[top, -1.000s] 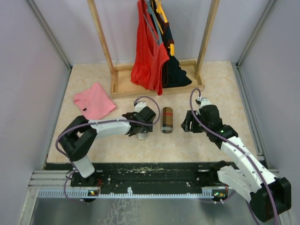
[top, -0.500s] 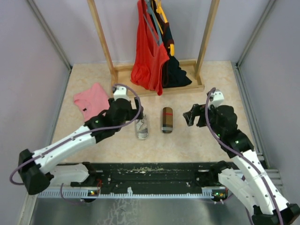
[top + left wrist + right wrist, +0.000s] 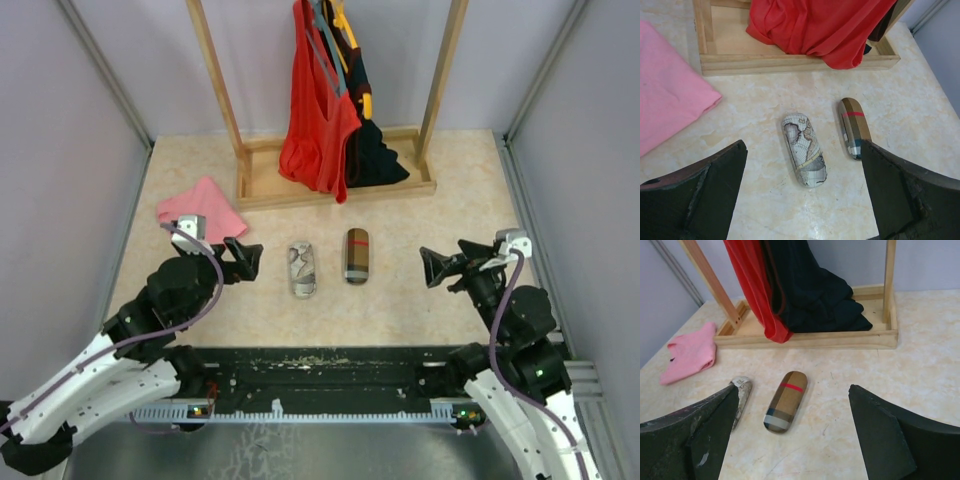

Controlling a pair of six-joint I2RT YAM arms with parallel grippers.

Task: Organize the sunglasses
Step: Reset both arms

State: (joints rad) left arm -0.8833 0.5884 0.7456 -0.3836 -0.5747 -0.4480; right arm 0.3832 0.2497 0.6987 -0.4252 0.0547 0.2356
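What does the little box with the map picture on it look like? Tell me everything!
The map case is a closed, rounded oblong. It is printed with an old-style world map in cream, brown and grey, with a yellowish band toward one end. Its shell looks hard and smooth. It lies flat on the marbled beige table, next to the brown checked case but not touching it. Only the table touches it.
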